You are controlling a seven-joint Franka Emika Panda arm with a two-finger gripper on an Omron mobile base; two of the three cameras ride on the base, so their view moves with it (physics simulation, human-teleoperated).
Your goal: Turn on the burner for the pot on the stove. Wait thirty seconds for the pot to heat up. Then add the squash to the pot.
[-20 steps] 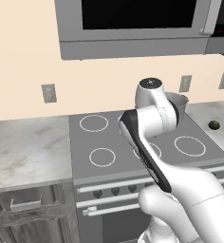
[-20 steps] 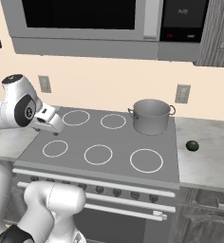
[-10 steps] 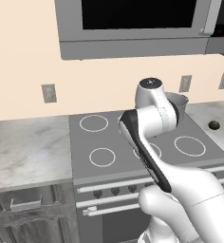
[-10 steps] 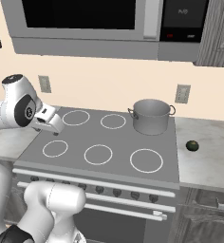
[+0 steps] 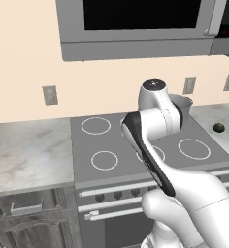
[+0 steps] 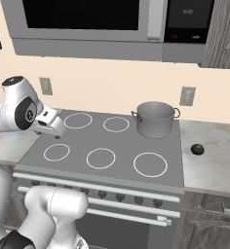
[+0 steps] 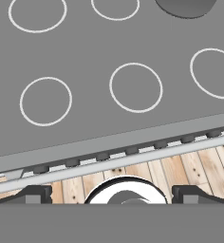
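The grey metal pot (image 6: 156,119) stands on the back right burner of the dark flat-top stove (image 6: 112,146). In the left base view my arm covers most of the pot (image 5: 185,103). The small dark green squash (image 6: 198,149) lies on the counter right of the stove, also the squash (image 5: 218,127). My gripper (image 6: 53,131) hovers near the middle of the stove's front edge and faces down. In the hand view the gripper (image 7: 113,194) is open, its fingertips (image 7: 35,193) far apart with nothing between them. The knobs (image 7: 133,151) run along the stove's front edge; the pot (image 7: 185,5) shows at the top.
A grey microwave (image 6: 87,24) hangs over the stove. Marble counters flank it: the left counter (image 5: 24,150) and the right counter (image 6: 209,160). Wall outlets (image 6: 187,96) sit behind. Wooden floor (image 7: 147,173) shows below the stove's front.
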